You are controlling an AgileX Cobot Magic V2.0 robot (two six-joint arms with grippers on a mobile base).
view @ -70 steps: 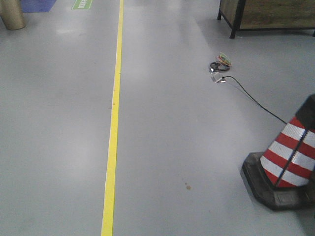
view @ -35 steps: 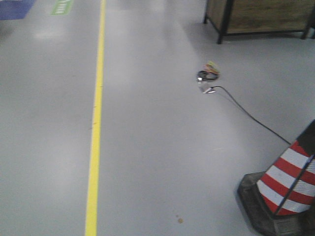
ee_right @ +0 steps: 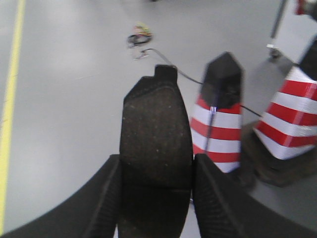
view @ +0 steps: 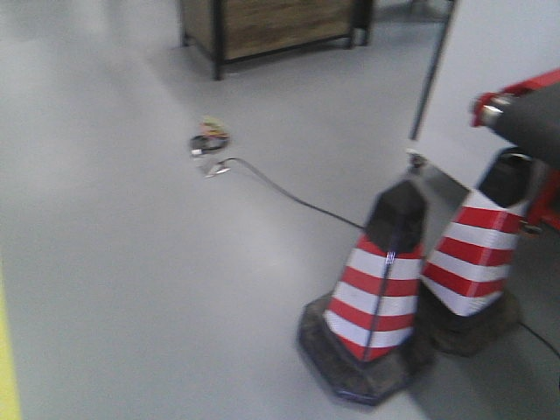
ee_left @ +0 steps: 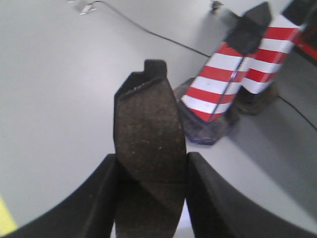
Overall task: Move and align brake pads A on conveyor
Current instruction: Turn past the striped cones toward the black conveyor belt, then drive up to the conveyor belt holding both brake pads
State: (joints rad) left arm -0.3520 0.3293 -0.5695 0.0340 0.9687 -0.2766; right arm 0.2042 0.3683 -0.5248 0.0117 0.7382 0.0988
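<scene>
My left gripper is shut on a brake pad, a dark grey-brown curved pad held upright across its width, above the grey floor. My right gripper is shut on a second brake pad in the same way. The end of the conveyor shows at the far right of the front view: a dark belt over a roller with a red frame edge. Neither gripper shows in the front view. The other pads are out of view.
Two red-and-white traffic cones stand on the floor in front of the conveyor end; they also show in the left wrist view and the right wrist view. A black cable runs across the floor to a small wire bundle. A wooden cabinet stands at the back. A yellow floor line runs at the left.
The front view has swung right: the yellow line slid to the left edge, the cone moved toward the middle, and a second cone and the conveyor end came into view.
</scene>
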